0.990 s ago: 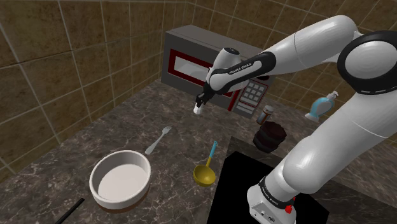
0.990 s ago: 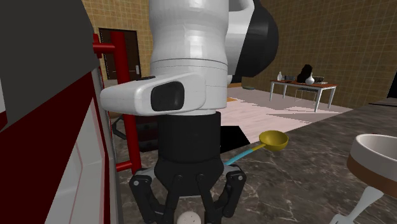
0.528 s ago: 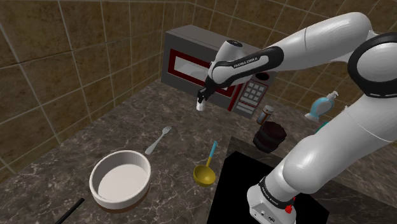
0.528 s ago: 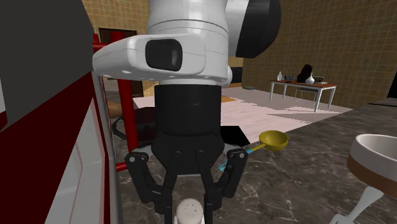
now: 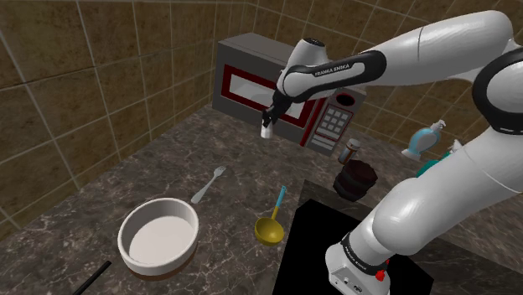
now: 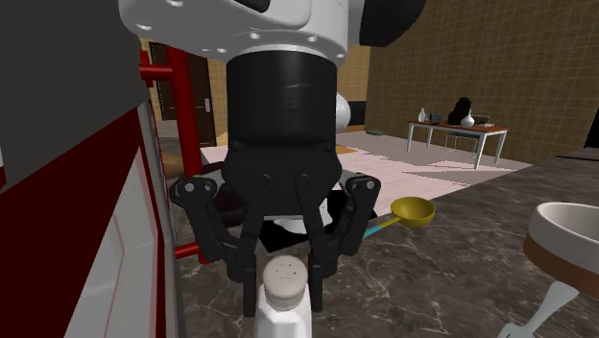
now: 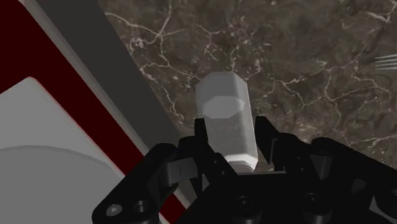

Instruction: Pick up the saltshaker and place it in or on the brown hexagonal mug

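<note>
A white saltshaker (image 5: 267,131) hangs in the air in front of the microwave door, and my gripper (image 5: 269,126) is shut on it. In the second exterior view the saltshaker (image 6: 283,296) shows its speckled top between the black fingers (image 6: 240,264) of the gripper (image 6: 283,278). Seen from the wrist, the saltshaker (image 7: 226,121) sticks out past the gripper (image 7: 232,151) over the dark marble counter. The brown hexagonal mug (image 5: 355,179) stands on the counter to the shoulder view's right of the gripper, near the stand.
A grey and red microwave (image 5: 243,84) stands at the back. On the counter lie a white bowl (image 5: 159,235), a fork (image 5: 208,186) and a yellow ladle (image 5: 270,226). A small brown-capped shaker (image 5: 348,151) and a blue bottle (image 5: 423,138) stand near the mug.
The gripper has risen with the saltshaker in it and shifted slightly toward the shoulder view's right. Nothing on the counter has moved.
</note>
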`<state>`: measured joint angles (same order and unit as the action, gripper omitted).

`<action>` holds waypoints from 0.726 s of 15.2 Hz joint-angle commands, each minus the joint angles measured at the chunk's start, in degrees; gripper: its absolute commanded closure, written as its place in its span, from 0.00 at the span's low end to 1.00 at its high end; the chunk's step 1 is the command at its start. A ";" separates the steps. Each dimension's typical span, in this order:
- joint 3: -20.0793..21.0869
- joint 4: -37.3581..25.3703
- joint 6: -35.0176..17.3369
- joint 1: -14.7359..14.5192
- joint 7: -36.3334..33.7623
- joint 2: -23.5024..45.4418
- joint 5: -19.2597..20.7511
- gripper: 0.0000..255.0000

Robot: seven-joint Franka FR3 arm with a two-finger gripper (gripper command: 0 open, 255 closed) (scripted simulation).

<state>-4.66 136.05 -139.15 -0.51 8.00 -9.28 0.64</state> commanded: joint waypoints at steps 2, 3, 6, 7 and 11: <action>0.13 -1.03 2.55 -0.02 -0.27 -1.54 0.16 1.00; 0.15 -1.48 3.36 -0.01 -0.29 -1.90 0.19 1.00; 0.20 -2.89 5.77 0.00 -0.36 -2.90 0.26 1.00; 0.22 -3.39 6.58 0.00 -0.38 -3.21 0.28 1.00; 0.28 -5.49 9.76 0.00 -0.44 -4.30 0.35 1.00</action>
<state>-4.42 131.11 -130.21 -0.49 7.61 -13.31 0.97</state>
